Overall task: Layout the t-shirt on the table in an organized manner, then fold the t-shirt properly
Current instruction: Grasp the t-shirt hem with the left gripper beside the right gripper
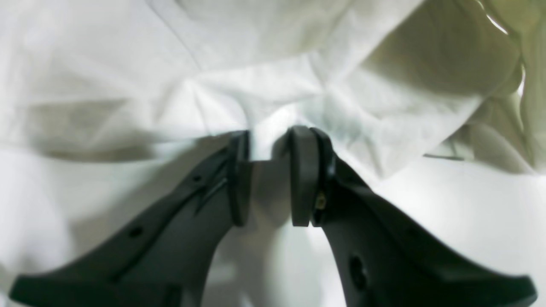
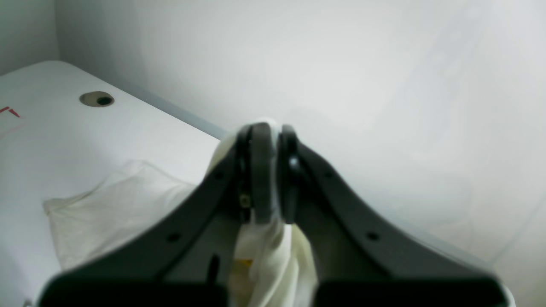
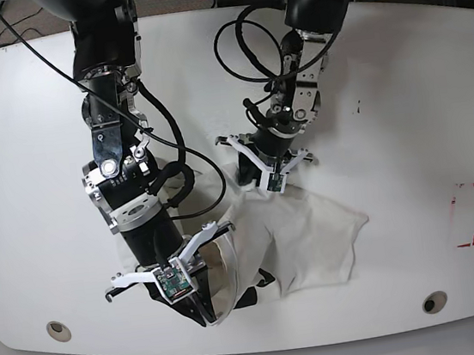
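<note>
T-shirt: the white t-shirt [image 3: 309, 234] lies in a crumpled heap near the middle of the table [image 3: 35, 150]. One part is lifted off the top, and the rest is bunched and wrinkled. It is not laid flat yet.

Right gripper: the right gripper [image 2: 268, 170] is shut tight on a bunch of the shirt cloth. The cloth hangs down below its jaws, with a small yellow tag [image 2: 246, 263] showing. It looks like it holds one end up so the shirt can be pulled open.

Left gripper: the left gripper [image 1: 268, 170] is down at the shirt's other edge. A bit of white cloth sits between its jaws, with a small gap. I cannot tell if it grips the cloth yet.

Why two arms: each arm has its own side of the shirt, so I think they mean to stretch it out flat.

Table marks: a red rectangle [image 3: 468, 214] sits well apart from the shirt, and two round holes [image 3: 435, 301] are near the front edge.

Job so far: laying out is at the start; no folding is done.
</note>
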Available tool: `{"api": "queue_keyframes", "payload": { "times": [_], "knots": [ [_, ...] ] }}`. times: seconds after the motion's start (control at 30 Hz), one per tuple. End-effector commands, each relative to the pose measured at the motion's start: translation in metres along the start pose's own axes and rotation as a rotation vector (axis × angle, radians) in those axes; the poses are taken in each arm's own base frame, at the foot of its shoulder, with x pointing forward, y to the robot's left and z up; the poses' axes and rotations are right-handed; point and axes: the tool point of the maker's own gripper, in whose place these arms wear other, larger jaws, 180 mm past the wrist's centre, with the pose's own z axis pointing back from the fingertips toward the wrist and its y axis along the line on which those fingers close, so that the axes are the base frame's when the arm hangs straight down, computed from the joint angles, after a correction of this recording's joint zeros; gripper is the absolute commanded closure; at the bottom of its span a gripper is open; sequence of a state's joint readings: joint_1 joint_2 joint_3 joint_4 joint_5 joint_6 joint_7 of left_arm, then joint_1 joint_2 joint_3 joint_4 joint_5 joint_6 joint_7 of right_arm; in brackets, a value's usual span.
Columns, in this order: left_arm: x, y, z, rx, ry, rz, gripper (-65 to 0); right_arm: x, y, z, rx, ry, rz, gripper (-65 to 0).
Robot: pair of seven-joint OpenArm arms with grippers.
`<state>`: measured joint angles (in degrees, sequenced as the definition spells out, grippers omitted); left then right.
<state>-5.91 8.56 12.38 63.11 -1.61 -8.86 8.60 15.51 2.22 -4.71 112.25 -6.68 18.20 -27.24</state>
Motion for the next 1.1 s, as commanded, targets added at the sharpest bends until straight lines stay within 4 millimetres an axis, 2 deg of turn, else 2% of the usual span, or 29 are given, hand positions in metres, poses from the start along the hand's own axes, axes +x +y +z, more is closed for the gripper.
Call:
{"api": "queue_keyframes", "payload": {
  "times": [0.0,0.1,0.17,0.33,0.43,0.73,0.83,1.07],
  "knots": [
    [-0.004,-0.005,0.000,-0.010,0.025,0.008,-14.4,0.025,-0.006,0.000,-0.014,-0.084,0.004,0.0],
    [-0.012,-0.008,0.002,-0.023,0.039,0.012,-16.0,0.029,-0.006,0.001,-0.016,-0.095,0.005,0.0],
    [-0.017,-0.013,0.004,-0.048,0.049,0.011,-14.0,0.029,-0.006,0.001,-0.016,-0.095,0.005,0.0],
    [-0.021,-0.026,0.006,-0.124,0.057,-0.003,-0.6,0.030,-0.006,0.001,-0.017,-0.098,0.004,0.0],
    [-0.030,-0.024,0.010,-0.124,0.074,-0.008,0.0,0.032,-0.005,0.001,-0.017,-0.101,0.001,0.0],
    [-0.032,-0.021,0.018,-0.129,0.069,-0.048,0.0,0.034,-0.002,0.000,-0.014,-0.108,-0.019,0.0],
    [-0.028,-0.018,0.027,-0.122,0.045,-0.056,0.0,0.035,-0.002,-0.001,-0.015,-0.111,-0.018,0.0],
    [0.000,-0.008,0.057,-0.099,-0.047,-0.112,0.0,0.039,-0.006,-0.002,-0.024,-0.121,-0.019,0.0]
  ]
}}
